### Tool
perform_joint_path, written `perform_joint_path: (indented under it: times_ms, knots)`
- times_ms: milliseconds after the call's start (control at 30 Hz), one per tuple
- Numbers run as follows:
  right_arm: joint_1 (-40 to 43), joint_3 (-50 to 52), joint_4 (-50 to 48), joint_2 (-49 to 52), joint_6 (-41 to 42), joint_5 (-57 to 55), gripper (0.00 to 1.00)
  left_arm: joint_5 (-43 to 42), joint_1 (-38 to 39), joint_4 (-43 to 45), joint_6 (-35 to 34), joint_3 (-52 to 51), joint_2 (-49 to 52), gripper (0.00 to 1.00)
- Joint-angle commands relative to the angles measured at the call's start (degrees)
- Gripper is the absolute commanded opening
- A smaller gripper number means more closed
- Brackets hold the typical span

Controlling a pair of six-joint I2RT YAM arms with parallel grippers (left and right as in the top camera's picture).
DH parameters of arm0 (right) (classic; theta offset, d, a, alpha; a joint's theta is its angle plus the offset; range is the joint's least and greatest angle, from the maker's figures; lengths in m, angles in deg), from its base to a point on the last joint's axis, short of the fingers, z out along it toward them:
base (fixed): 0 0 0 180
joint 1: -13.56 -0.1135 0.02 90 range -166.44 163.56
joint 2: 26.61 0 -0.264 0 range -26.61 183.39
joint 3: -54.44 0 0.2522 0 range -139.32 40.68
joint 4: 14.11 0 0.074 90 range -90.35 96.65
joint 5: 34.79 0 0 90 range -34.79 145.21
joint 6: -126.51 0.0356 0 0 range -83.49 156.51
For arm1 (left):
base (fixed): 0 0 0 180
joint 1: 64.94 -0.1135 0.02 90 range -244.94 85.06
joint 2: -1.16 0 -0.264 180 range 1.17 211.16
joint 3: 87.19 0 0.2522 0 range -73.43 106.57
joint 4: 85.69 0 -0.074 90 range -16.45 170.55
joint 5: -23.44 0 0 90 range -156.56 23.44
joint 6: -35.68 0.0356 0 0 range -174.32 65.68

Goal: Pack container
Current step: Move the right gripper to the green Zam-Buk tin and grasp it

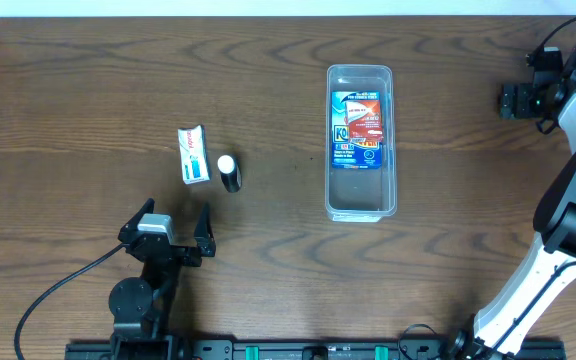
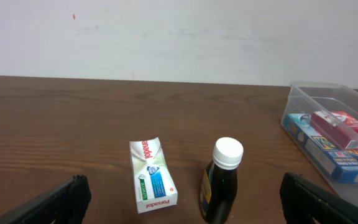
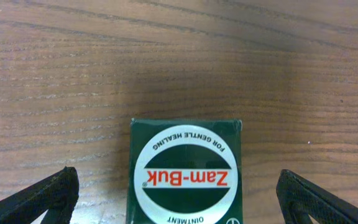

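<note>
Both pincers gape wide, holding nothing. My left gripper (image 1: 176, 216) faces the Panadol box (image 1: 194, 154) and bottle (image 1: 229, 172) just ahead. The container (image 1: 360, 203) lies to its right, long axis running away from me, with the right gripper (image 3: 178, 193) beyond it above the Zam-Buk box (image 3: 186, 155).

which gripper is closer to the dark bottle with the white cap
Left. The left gripper sits just short of the bottle, open toward it. The right gripper is far off to the right, beyond the container.
</note>
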Motion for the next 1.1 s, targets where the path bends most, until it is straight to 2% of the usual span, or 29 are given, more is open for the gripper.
perform_joint_path:
  times_ms: [0,567,600,700,733,1067]
  knots:
    - [0.33,0.04,-0.13,1.97,0.96,1.03,0.99,-0.39,-0.28,-2.21,-0.26,-0.79,0.07,0.98]
    - [0.37,0.04,-1.33,4.48,1.18,1.03,0.99,-0.39,-0.28,-2.21,-0.26,-0.79,0.07,0.98]
    - [0.37,0.04,-1.33,4.57,1.18,1.03,0.97,-0.37,-0.28,-2.21,-0.26,-0.79,0.07,0.98]
    - [0.37,0.04,-1.36,4.57,1.92,1.03,0.82,-0.37,-0.28,-2.21,-0.26,-0.79,0.07,0.98]
    - [0.37,0.04,-1.38,4.57,2.14,1.03,0.8,-0.37,-0.28,-2.21,-0.26,-0.79,0.07,0.98]
    - [0.37,0.04,-1.33,4.57,2.25,1.03,0.77,-0.37,-0.28,-2.21,-0.26,-0.79,0.07,0.98]
